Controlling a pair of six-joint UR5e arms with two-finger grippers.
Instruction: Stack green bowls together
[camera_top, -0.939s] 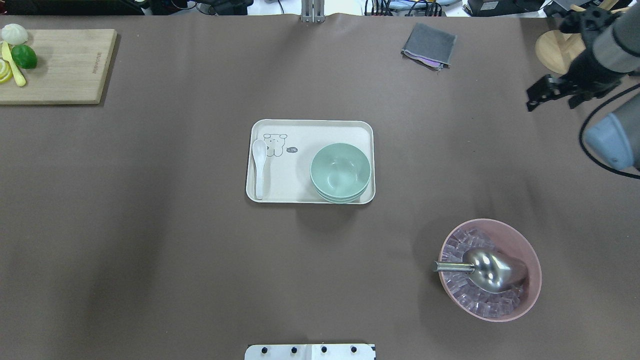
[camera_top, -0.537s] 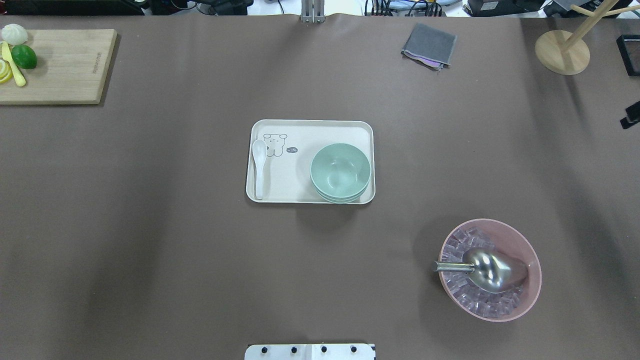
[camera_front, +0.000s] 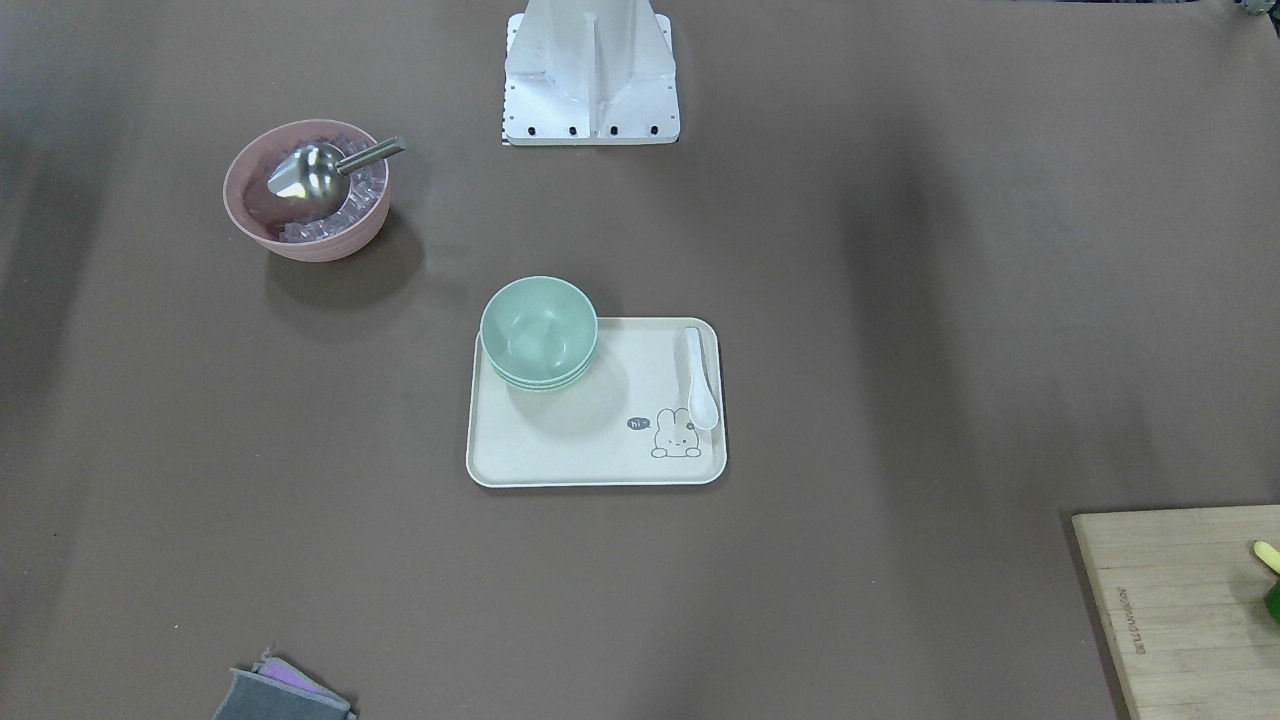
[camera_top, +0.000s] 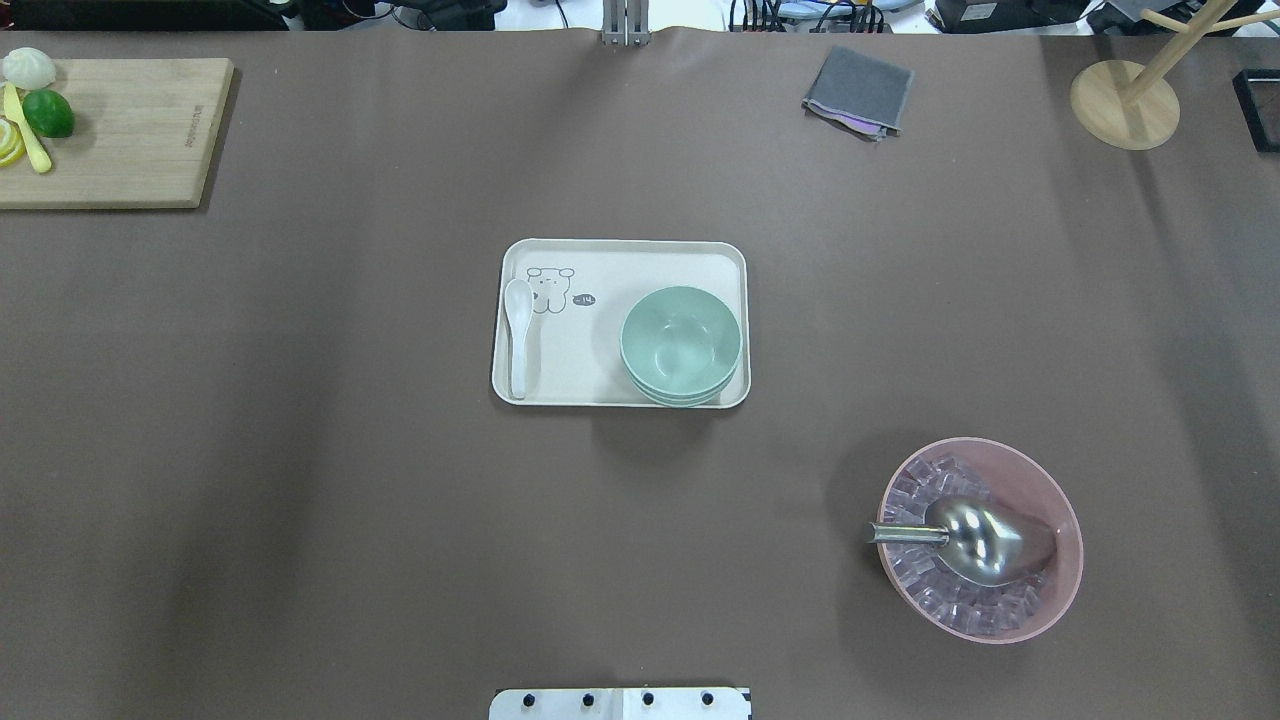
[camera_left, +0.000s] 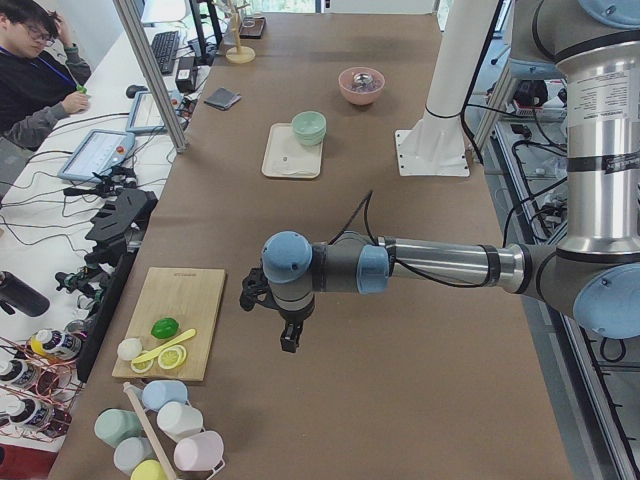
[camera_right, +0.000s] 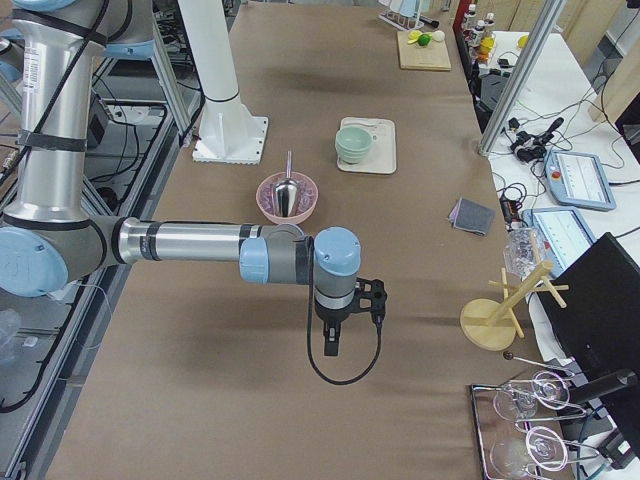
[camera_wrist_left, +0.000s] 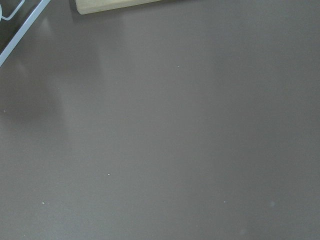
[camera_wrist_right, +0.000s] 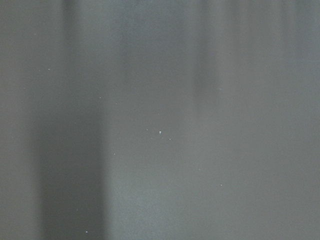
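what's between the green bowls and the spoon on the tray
Only bare tray and its bunny print, between green bowls and white spoon, per overhead view.

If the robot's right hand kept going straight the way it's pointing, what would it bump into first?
The right hand points roughly straight down, so it would likely meet the bare brown table; its wrist camera shows nothing else.

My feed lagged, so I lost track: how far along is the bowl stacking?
Done: the green bowls sit nested in one stack on the tray, with layered rims showing at its side. In hand: nothing. The left end effector and right end effector hang over the table, far from the bowls; open or shut, I cannot tell. Left: no loose green bowl shows, so stacking looks finished.
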